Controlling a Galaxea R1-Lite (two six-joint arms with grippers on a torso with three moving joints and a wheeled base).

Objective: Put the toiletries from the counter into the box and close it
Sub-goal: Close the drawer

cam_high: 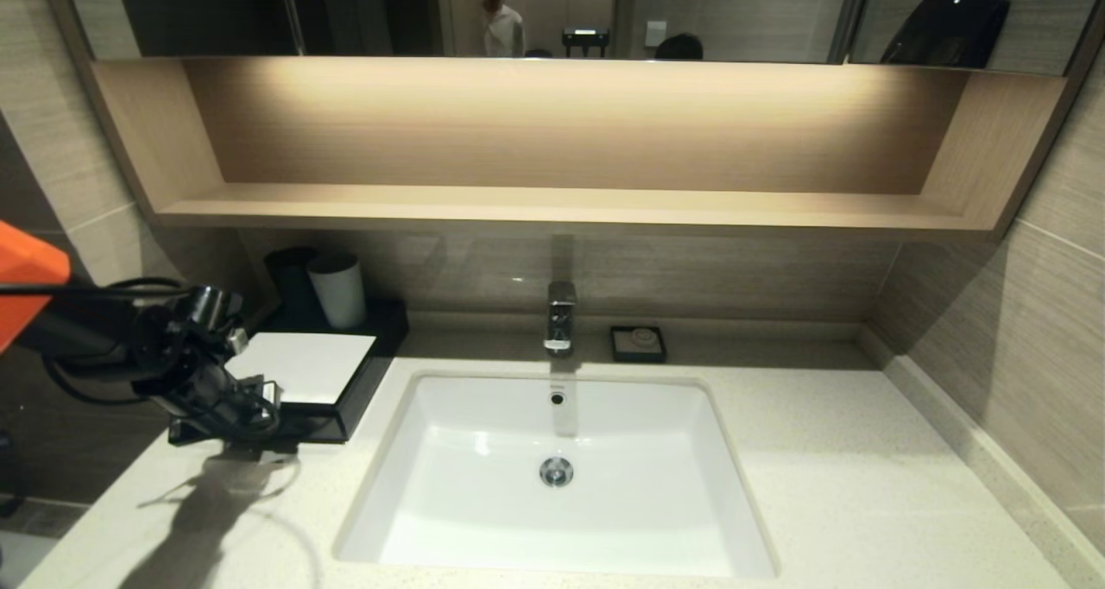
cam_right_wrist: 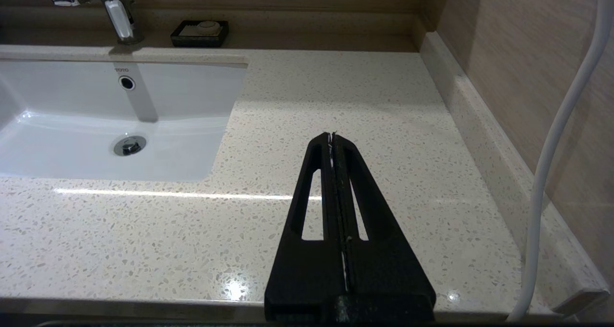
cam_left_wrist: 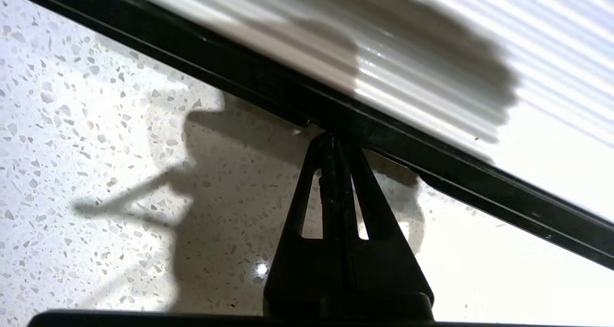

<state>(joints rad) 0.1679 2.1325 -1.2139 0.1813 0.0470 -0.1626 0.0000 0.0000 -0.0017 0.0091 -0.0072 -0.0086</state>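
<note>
Fingertips point(cam_left_wrist: 331, 142) of the left gripper point(cam_high: 263, 421), pressed together and holding nothing, are being set against the black front edge of the box point(cam_high: 302, 366), apparently to push its drawer closed. No toiletries except the soap in its dish are being shown on the counter point(cam_high: 863, 485). Well apart from the box, the right gripper point(cam_right_wrist: 332, 136) is being kept parked, fingers together, above bare stone.

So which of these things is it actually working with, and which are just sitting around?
In the job:
- black box
- left claw, shut, at the box's front edge
- counter

Just lying about:
- grey cup
- soap dish
- tap
</note>
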